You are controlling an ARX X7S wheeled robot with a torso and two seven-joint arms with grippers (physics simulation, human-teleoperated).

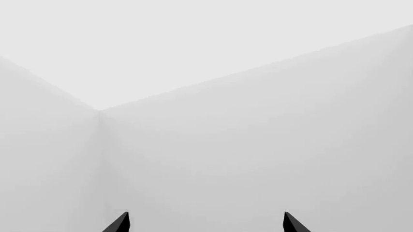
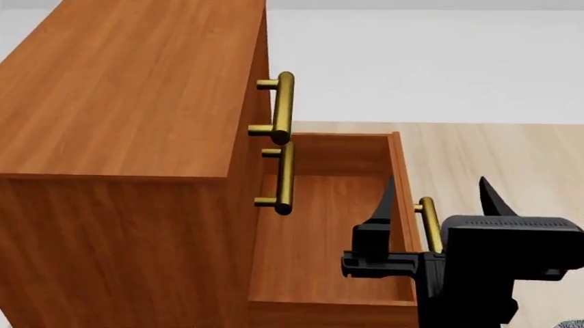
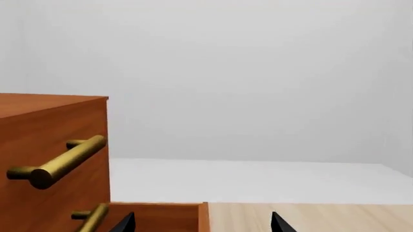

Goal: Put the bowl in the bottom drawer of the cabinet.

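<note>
One reddish-brown wooden bottom drawer [image 2: 319,232] stands pulled out, empty; the black right gripper [image 2: 436,198], wide open and empty above its brass bar handle [image 2: 430,224], must next fetch the barely visible bowl.

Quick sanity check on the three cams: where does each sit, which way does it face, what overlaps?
Head view: above, looking down on the cabinet, the open bottom drawer and the open right gripper.
Left wrist view: faces bare pale walls; only left gripper tips show, apart.
Right wrist view: high above the drawer, facing the far wall.
Shared: head and right wrist both show cabinet, drawer, brass top handle.
</note>
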